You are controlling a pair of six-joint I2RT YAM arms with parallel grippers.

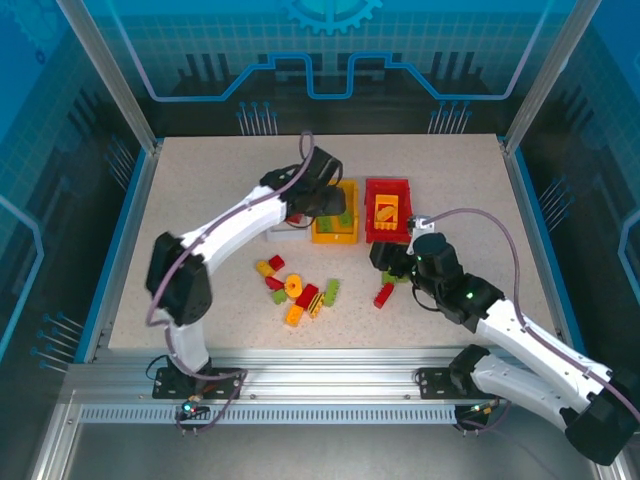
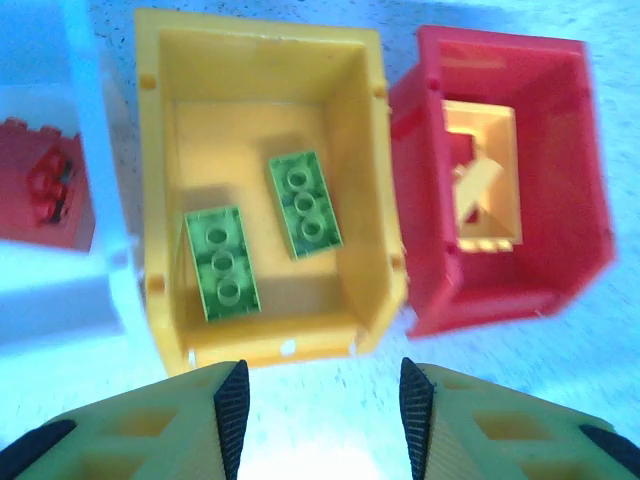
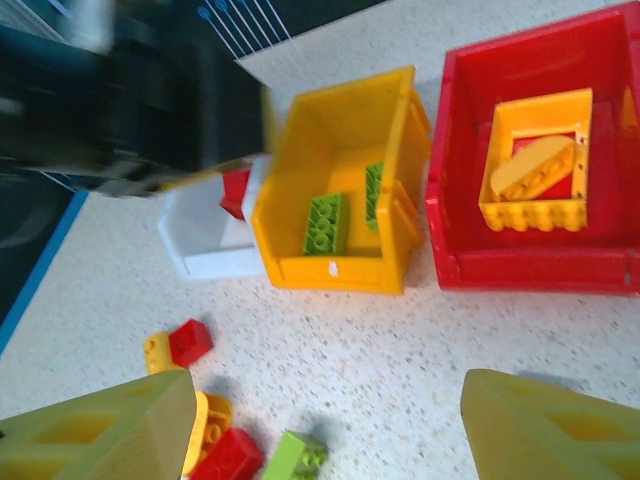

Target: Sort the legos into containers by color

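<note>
The speckled worktop (image 1: 200, 180) carries three bins in a row at its middle: white bin (image 3: 200, 250) on the left, yellow bin (image 2: 160, 150) in the centre, red bin (image 2: 580, 200) on the right, all close together.

From above, the left arm (image 1: 230, 225) reaches over the white and yellow bins, and the right arm (image 1: 520, 330) bends in from the near right, its tip just near of the red bin.

The left end effector (image 2: 323, 400) hangs at the near edge of the yellow bin, its jaws apart with nothing between them. The right end effector (image 3: 330, 410) is spread wide and empty over bare worktop.

The left wrist view looks straight down into the bins. Two green bricks (image 2: 222, 262) lie studs up in the yellow bin, long axes roughly near to far, side by side but apart. A yellow frame (image 2: 480, 235) lies flat in the red bin with a yellow brick (image 3: 530, 165) tilted across it. A red brick (image 2: 40, 195) sits in the white bin.

The top view takes in the loose pile (image 1: 297, 290) of mixed legos, left of a lone red brick (image 1: 384, 295) lying diagonally.
</note>
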